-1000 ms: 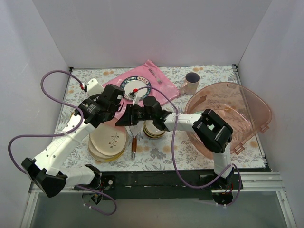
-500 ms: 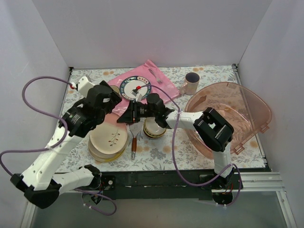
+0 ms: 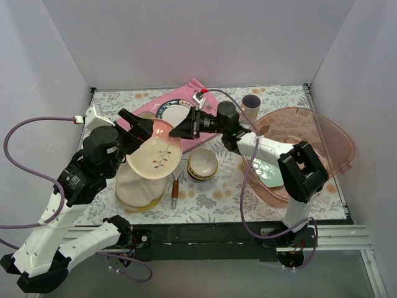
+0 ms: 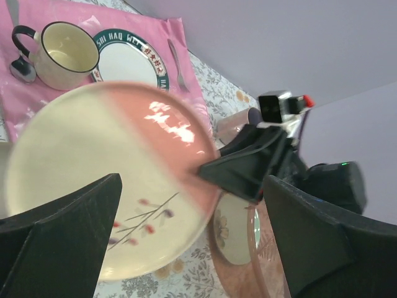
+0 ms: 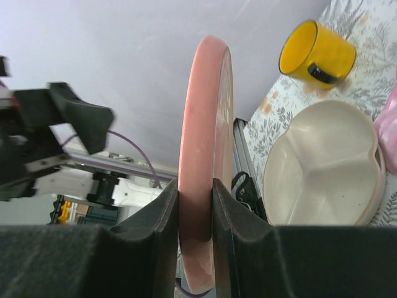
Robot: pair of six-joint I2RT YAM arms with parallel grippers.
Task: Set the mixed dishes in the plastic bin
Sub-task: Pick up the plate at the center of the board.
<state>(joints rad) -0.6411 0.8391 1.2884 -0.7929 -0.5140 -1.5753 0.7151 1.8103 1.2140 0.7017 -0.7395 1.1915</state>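
**Counter** (image 3: 217,200): it is bearing dishes not yet binned, so anything dropped here is falling onto crockery.

**Plastic bin** (image 3: 335,133): it is sitting at the right end of the counter, with a mint-green plate (image 3: 271,172) lying inside. An incoming plate could strike that one if let go from too high.

**Cream-and-pink plate** (image 3: 155,152): it is hanging in the air over the stacked plates (image 3: 133,195), well apart from the bin. It is being carried by one spot on its rim, with most of its weight hanging out beyond the grip. In my judgement this is the main hazard. The plate could pivot or slide out during the swing right and break on the stack.

**Small bowls** (image 3: 203,164) and **pinkish mug** (image 3: 251,105): both are standing near the likely path to the bin. A sagging plate edge could clip either one.

**Right tool** (image 5: 195,192): it is pinching the plate's rim narrowly between its two fingers and is the only support.

**Left tool** (image 4: 192,186): its jaws are standing wide open, both on one side of the plate, gripping nothing. It could knock the plate when it withdraws.
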